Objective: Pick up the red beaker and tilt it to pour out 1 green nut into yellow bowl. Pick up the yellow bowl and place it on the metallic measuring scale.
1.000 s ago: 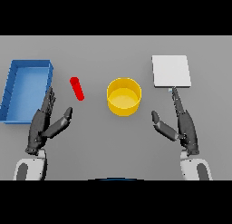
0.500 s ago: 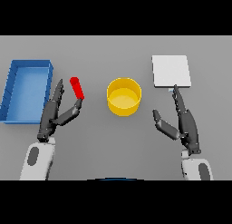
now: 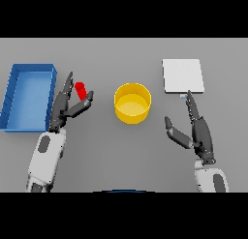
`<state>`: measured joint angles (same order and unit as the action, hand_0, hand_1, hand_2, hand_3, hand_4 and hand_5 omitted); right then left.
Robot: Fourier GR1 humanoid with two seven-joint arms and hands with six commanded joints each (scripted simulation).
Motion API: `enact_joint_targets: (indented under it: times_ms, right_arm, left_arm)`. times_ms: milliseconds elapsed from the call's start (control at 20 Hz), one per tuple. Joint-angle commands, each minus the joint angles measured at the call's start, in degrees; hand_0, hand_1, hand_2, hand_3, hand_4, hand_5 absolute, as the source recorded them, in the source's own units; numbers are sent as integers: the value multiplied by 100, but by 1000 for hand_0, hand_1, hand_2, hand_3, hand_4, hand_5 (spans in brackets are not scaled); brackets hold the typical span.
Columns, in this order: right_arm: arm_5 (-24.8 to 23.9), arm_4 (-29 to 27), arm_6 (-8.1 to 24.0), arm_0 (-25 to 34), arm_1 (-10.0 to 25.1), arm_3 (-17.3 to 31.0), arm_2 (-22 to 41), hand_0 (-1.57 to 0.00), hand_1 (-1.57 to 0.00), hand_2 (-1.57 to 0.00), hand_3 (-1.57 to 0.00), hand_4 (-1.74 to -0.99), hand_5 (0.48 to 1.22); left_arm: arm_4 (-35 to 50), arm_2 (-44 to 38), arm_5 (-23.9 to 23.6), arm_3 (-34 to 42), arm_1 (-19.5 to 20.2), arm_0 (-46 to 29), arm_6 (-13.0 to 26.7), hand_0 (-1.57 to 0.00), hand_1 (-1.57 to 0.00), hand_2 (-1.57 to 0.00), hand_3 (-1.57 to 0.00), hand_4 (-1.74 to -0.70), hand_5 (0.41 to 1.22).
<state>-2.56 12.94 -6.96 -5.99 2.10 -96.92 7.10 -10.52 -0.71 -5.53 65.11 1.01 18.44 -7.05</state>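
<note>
Head view: red beaker [image 3: 81, 90] betw left hand [image 3: 65, 106] open fingers [image 3: 64, 88] & thumb

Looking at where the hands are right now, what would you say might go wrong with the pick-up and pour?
1. The left hand reaches the red beaker with open fingers; the small beaker could be nudged over or pushed away before they close.
2. The blue tray sits just beside that hand, so a wide approach might bump its wall.
3. The yellow bowl stands apart from the beaker, so tilting early might spill the nut onto the table.
</note>
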Motion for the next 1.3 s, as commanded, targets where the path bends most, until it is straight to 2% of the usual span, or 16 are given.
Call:
enact_joint_targets:
  times_ms: [0, 100, 150, 400, 550, 600, 650, 750, 800, 850, 900, 950, 1050, 1150, 1250]
  right_arm:
    - [29, -17, -31, -14, 24, -23, -1, 1, 1, 1, 1, -1247, 673]
    - [25, -19, 77, 44, 31, -10, -16, 1, 1, 1, 1, -1247, 679]
    - [29, 3, 22, -3, 7, -27, 25, 1, 1, 1, 1, -1250, 683]
    - [82, -88, 37, -22, 46, -43, -32, 1, 1, 1, 1, -1262, 691]
    - [33, -25, 7, -40, 43, -108, -12, 1, 1, 1, 1, -1259, 691]
    - [35, -36, 72, -12, 74, -133, -38, 1, 1, 1, 1, -1255, 691]
    - [-2, 17, 33, -48, 38, -146, 2, 1, 1, 1, 1, -1252, 690]
    - [10, 19, 100, 28, 52, -21, -19, 1, 1, 1, 1, -1245, 692]
    - [-19, 78, 89, 71, 67, -49, -6, 1, 1, 1, 1, -1241, 695]
    - [14, 31, 18, -15, 19, -88, 29, 1, 1, 1, 1, -1240, 693]
    - [-5, 39, 78, -25, 2, -107, 30, 1, 1, 1, 1, -1233, 688]
    - [-17, -1, 43, 9, 34, -77, -35, 1, 1, 1, 1, -1233, 686]
    - [-25, 9, 112, 150, 38, -10, -45, 1, 1, 1, 1, -1219, 680]
    - [-48, 78, 83, 157, 41, 92, -30, 1, 1, 1, 1, -1196, 673]
    - [-63, 121, -78, 97, 11, 62, 22, 1, 1, 1, 1, -1175, 667]
  left_arm:
    - [-48, -12, -30, -129, 31, 57, -125, 1, 1, 1, 1, -1206, 636]
    - [-119, -21, -71, -461, 13, 239, -362, 1, 1, 1, 1, -1230, 649]
    - [-161, -40, -118, -620, 25, 368, -430, 1, 1, 1, 1, -1242, 657]
    - [-255, -131, -299, -1264, -33, 964, -511, 1, 1, 1, 1, -1262, 680]
    - [-260, -205, -455, -1524, -113, 1075, -852, 1, -24, -41, 1, -1297, 715]
    - [-233, -267, -522, -1613, -133, 1097, -971, -93, -141, -150, -47, -1324, 741]
    - [-174, -352, -575, -1708, -158, 1149, -1033, -322, -364, -358, -218, -1355, 770]
    - [-204, -393, -635, -1864, -183, 1279, -1042, -772, -799, -794, -584, -1480, 933]
    - [-222, -390, -600, -1909, -218, 1288, -1270, -932, -953, -950, -761, -1529, 990]
    - [-224, -419, -619, -1905, -235, 1297, -1309, -1060, -1077, -1074, -891, -1569, 1036]
    - [-176, -421, -581, -1930, -264, 1298, -1386, -1162, -1176, -1173, -997, -1601, 1073]
    - [-151, -473, -634, -2048, -266, 1336, -1562, -1244, -1255, -1253, -1111, -1572, 1103]
    - [-91, -522, -675, -2067, -272, 1420, -1398, -1361, -1369, -1367, -1277, -1633, 1125]
    - [-67, -512, -713, -1920, -263, 1362, -1430, -1437, -1441, -1441, -1383, -1672, 1128]
    - [-123, -438, -764, -1748, -230, 1390, -1297, -1485, -1488, -1488, -1451, -1697, 1127]
